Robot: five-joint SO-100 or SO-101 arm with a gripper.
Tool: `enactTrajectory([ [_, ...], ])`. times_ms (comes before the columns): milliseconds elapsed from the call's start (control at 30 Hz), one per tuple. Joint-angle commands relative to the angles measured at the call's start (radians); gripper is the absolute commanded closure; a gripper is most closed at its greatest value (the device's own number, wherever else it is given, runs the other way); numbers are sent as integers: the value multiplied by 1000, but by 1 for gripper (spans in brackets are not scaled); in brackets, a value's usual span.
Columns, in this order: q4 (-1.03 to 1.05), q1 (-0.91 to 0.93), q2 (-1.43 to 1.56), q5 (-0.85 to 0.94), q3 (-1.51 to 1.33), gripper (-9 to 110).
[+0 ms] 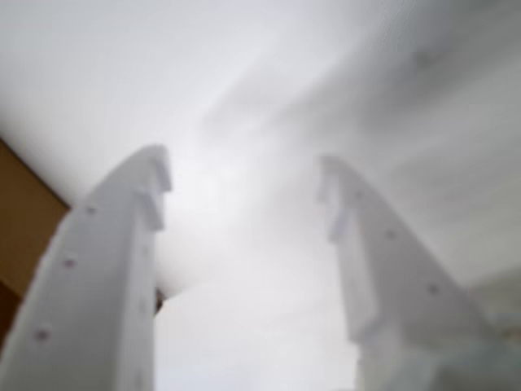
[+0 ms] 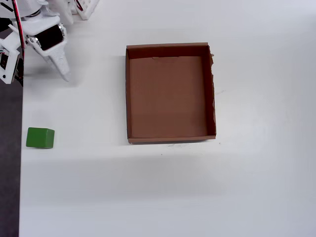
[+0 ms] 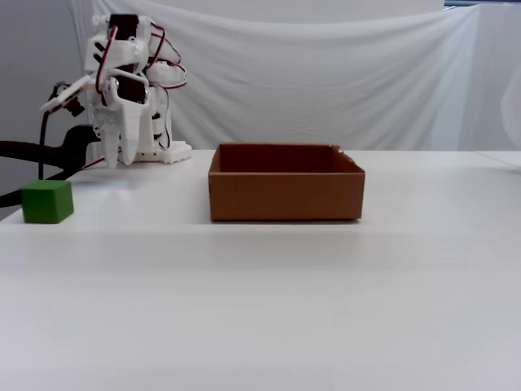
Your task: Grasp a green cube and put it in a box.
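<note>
The green cube (image 2: 40, 138) rests on the white table close to its left edge in the overhead view; in the fixed view the cube (image 3: 46, 201) sits at the far left. The box (image 2: 168, 50), a shallow brown cardboard tray, lies in the middle with nothing in it, and the box (image 3: 285, 195) also shows from the side. My gripper (image 2: 61, 74) hangs at the upper left, well above the cube and left of the box. In the wrist view the gripper (image 1: 244, 167) is open with only blurred white table between its fingers. It points downward (image 3: 118, 155) in the fixed view.
The table's left edge (image 2: 20, 163) runs just beside the cube, with dark floor beyond. The arm's white base (image 3: 159, 151) stands at the back left. A brown patch (image 1: 24, 220) shows at the wrist view's left edge. A white cloth hangs behind the table.
</note>
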State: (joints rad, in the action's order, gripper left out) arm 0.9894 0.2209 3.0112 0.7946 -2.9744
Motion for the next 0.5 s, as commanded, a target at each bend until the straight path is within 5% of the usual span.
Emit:
enactTrajectory([
  [0, -101, -15, -94, 14, 74, 79],
  [467, -319, 61, -396, 92, 272, 76],
])
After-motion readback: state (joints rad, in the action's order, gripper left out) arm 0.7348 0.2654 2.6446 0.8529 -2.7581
